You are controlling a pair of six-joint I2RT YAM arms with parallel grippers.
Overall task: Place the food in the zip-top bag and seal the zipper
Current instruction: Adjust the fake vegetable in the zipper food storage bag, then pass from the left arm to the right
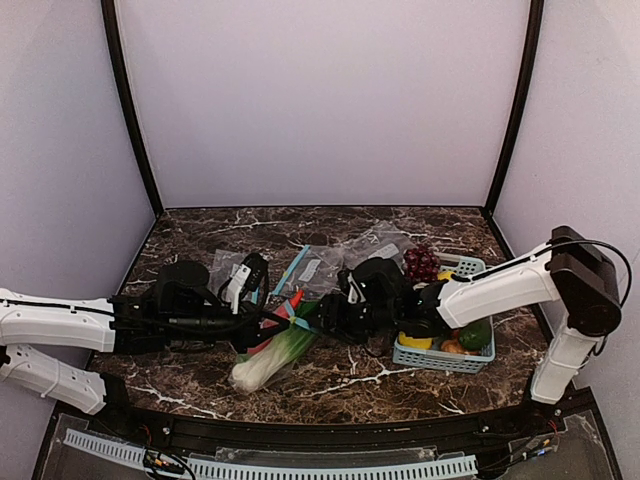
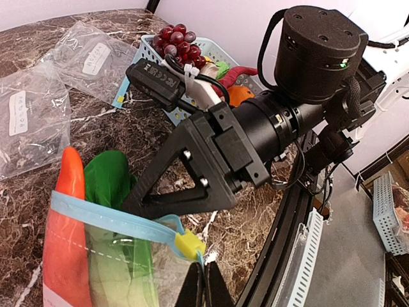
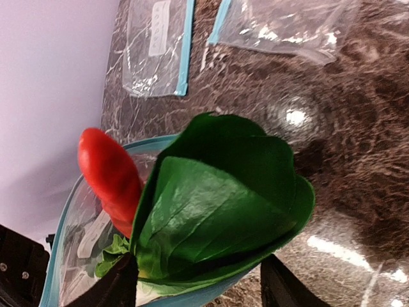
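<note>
Hardly a gap: left gripper (image 2: 206,284), zipper (image 2: 108,220), right gripper (image 3: 201,289).

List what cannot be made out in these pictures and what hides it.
Top view: the right arm crosses the basket, hiding part of its contents.
Right wrist view: green leaves fill the gap of the right gripper; contact unclear.
Left wrist view: the bottom edge cuts off the lower part of the bag.
Left wrist view: print on the label of a spare bag is too small.
</note>
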